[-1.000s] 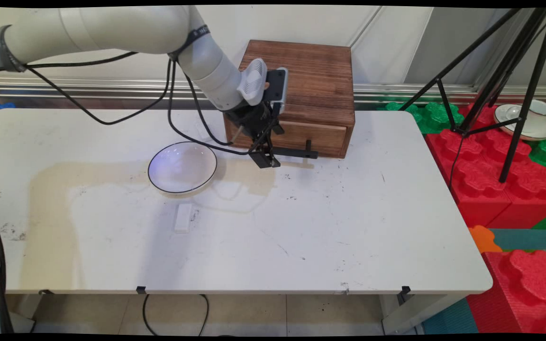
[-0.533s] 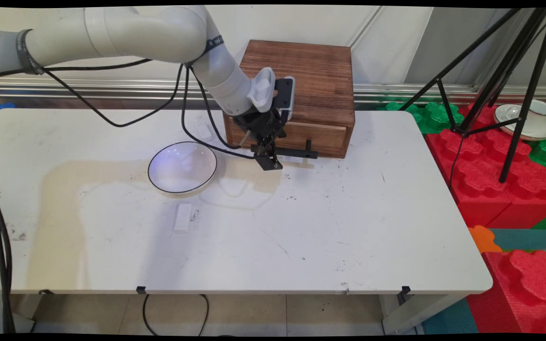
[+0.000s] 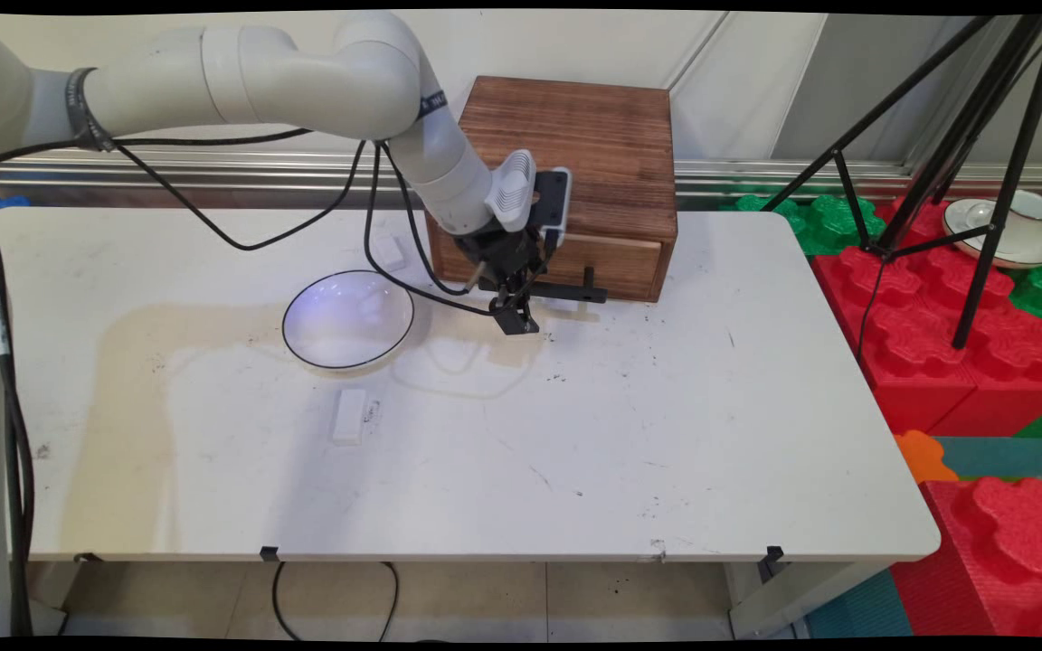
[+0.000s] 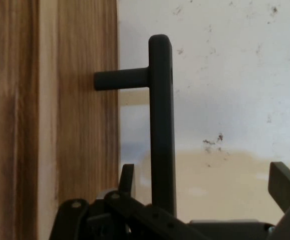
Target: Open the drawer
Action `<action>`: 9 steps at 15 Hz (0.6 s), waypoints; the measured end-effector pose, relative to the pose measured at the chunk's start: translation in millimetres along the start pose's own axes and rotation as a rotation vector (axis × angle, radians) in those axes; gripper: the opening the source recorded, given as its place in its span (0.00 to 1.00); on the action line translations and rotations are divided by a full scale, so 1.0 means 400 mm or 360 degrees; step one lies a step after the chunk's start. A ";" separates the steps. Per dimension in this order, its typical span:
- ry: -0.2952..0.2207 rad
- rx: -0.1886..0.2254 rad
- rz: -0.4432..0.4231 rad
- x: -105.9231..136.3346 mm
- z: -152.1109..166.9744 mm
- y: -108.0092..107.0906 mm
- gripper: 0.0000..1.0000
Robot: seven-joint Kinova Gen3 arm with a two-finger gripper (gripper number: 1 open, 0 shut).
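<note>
We see the arm swing rightward across the three main-view moments, carrying the tool [image 3: 516, 323] from just left of the drawer's black handle [image 3: 550, 291] to the handle's left end. The tool also sits a little lower over the counter [image 3: 575, 434] than a second ago. In the hand view the handle bar [image 4: 162, 125] now runs up between the spread fingers [image 4: 284, 185], one on each side.
</note>
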 end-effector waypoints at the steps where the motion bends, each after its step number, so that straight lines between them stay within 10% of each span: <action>1: -0.0006 -0.0004 0.0003 0.001 0.007 0.000 1.00; 9: -0.0017 -0.0017 0.0004 0.009 0.042 0.003 1.00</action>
